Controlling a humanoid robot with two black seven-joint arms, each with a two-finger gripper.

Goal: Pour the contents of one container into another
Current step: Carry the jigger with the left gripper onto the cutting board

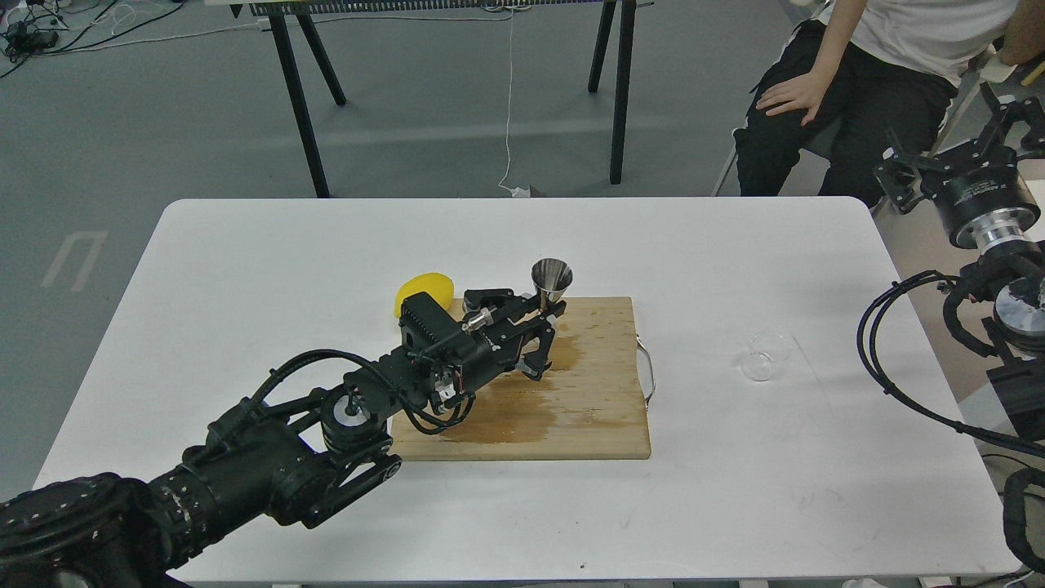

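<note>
Left arm [269, 457] enters from the lower left and reaches diagonally forward and to the right, its left gripper [545, 327] at the far end with jaws closed about a held object. Right arm [992, 269] stands raised at the right edge, right gripper [955, 155] pointing away, jaws spread apart.

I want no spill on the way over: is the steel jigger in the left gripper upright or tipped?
Upright. The jigger stands with its wide mouth up, clamped at the waist by the left gripper above the cutting board.
</note>
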